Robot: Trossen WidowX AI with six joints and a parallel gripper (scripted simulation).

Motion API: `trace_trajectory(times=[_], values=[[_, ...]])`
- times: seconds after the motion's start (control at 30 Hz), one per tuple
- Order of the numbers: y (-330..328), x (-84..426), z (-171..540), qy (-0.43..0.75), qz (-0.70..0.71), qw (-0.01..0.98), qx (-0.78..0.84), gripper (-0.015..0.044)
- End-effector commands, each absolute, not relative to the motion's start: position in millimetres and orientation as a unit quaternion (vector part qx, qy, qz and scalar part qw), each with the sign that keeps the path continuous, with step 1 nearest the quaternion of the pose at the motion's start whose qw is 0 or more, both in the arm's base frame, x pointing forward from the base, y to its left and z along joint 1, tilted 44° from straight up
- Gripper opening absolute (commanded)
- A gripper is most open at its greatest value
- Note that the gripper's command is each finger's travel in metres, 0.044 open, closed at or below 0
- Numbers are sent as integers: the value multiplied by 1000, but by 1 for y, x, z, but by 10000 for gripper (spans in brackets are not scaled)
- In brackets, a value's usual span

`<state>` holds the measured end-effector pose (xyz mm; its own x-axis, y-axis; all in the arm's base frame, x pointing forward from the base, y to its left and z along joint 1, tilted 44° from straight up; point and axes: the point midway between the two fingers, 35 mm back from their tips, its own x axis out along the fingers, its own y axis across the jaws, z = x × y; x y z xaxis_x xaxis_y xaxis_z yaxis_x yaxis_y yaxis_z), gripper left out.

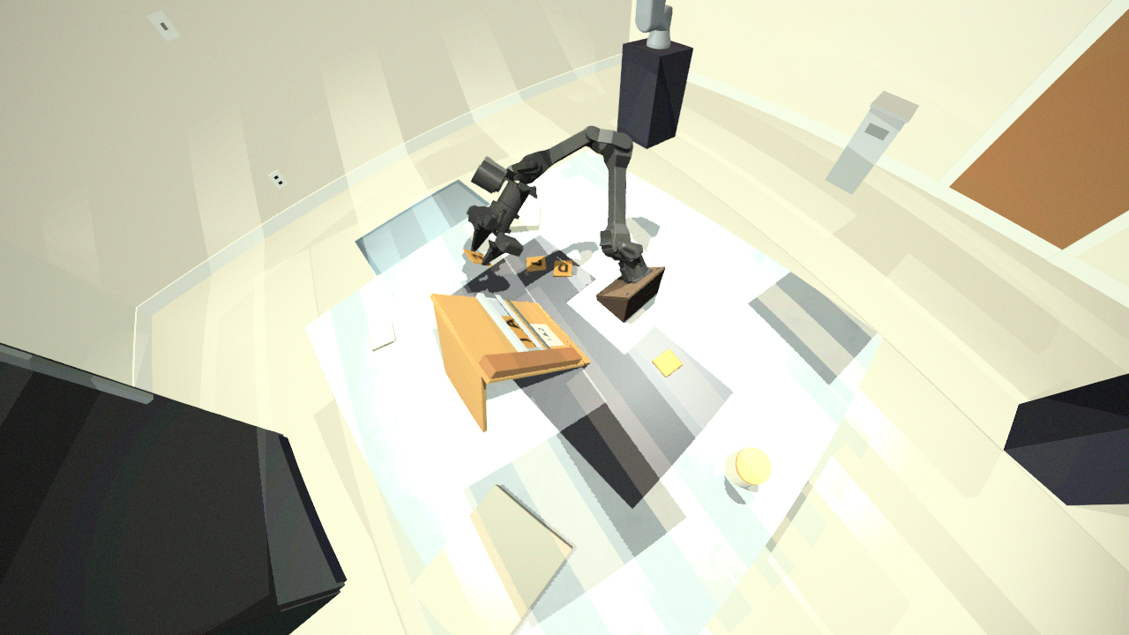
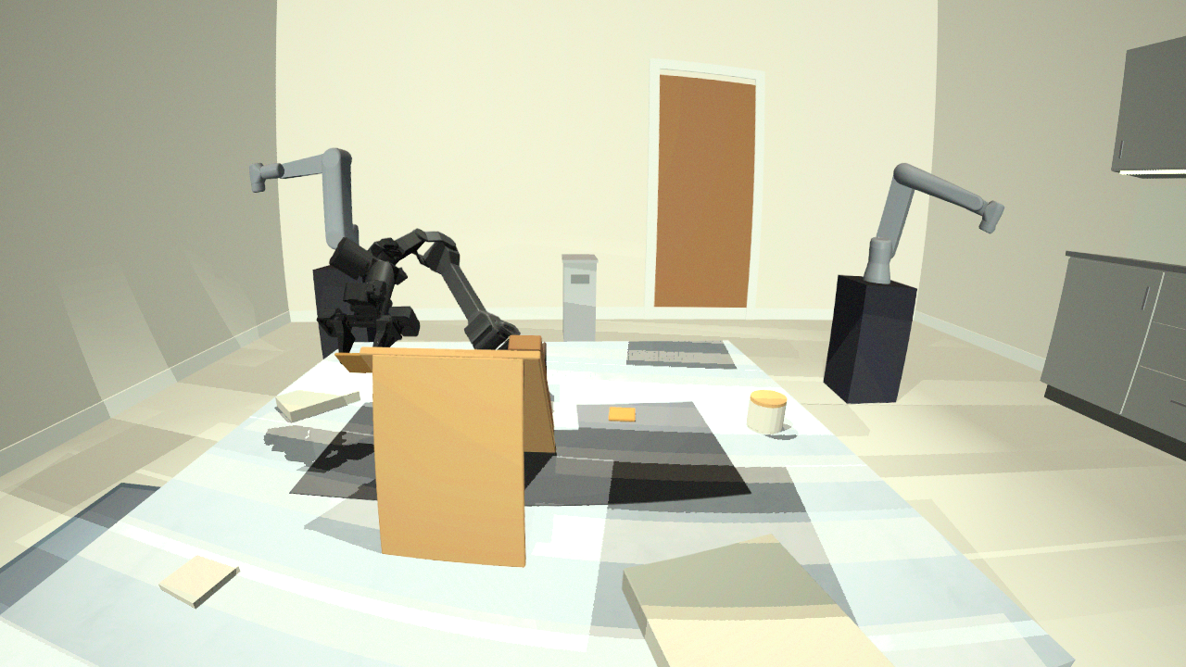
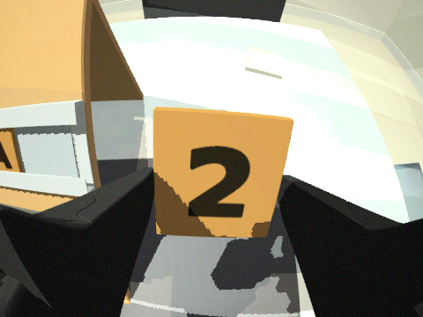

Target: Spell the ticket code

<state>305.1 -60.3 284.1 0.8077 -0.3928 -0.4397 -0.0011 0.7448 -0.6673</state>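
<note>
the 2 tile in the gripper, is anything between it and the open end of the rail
Nothing visible stands between the orange square 2 tile and the pale rail's open end; only a gap shows.

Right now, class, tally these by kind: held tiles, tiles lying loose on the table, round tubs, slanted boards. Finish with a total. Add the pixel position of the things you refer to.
Held tile [image 1: 473, 256] [image 2: 354, 362] [image 3: 176, 132]: 1
Loose tiles, two marked [image 1: 535, 264] [image 1: 563, 268], one plain [image 1: 667, 362] [image 2: 622, 413]: 3
Round tub [image 1: 752, 466] [image 2: 766, 416]: 1
Slanted board [image 1: 466, 335] [image 2: 447, 456] [image 3: 40, 53]: 1
Total: 6

The ticket [image 1: 544, 332]'s code is too small to read; the board [image 3: 41, 53] runs off the wrist view's left edge.
</note>
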Motion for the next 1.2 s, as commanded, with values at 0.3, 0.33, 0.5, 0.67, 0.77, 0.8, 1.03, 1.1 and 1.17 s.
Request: trace_trajectory(times=[0.3,0.33,0.5,0.67,0.77,0.8,1.03,1.1,1.17], values=[[-82,335,266,291,-112,881,-356,0],[-83,338,264,291,-112,881,-355,0],[-85,340,263,290,-112,882,-355,0],[-85,340,263,290,-112,882,-355,0],[-84,340,263,290,-112,882,-355,0],[-84,340,263,290,-112,882,-355,0],[-81,339,260,290,-111,882,-355,0],[-80,339,259,290,-111,882,-355,0],[-80,338,258,290,-111,882,-355,0]])
